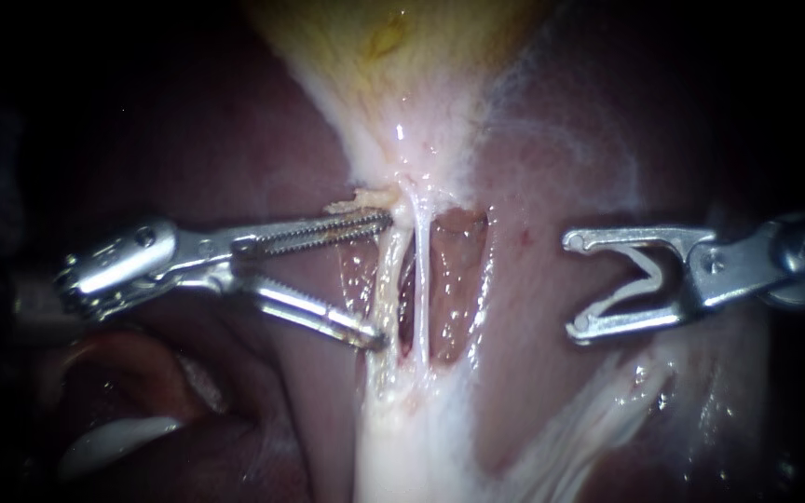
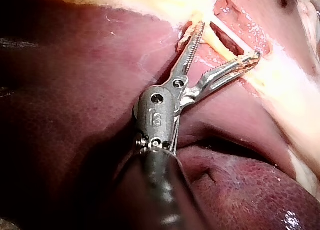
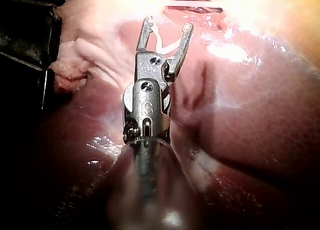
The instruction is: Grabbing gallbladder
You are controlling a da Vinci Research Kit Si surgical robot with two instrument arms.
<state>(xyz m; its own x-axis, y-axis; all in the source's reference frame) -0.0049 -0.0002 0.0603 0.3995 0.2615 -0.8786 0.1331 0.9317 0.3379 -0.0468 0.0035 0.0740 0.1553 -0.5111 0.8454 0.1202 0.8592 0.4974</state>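
Approach step: left tool (image 1: 384,279), jaws spread against tissue (image 1: 389,256) below the gallbladder (image 1: 393,47), must close next; right tool (image 1: 572,285) holds a clip (image 1: 643,272).

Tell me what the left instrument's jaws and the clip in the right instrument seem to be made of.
The left instrument looks like bare metal, probably steel: its open, toothed jaws are bright and silvery with sharp glints. The clip, held between the jaws of the right instrument, is whitish, smooth and duller than they are. It may be plastic, though pale metal cannot be ruled out.

Dark liver (image 1: 235,140), pale tubes (image 1: 420,289), white clip (image 1: 649,270)
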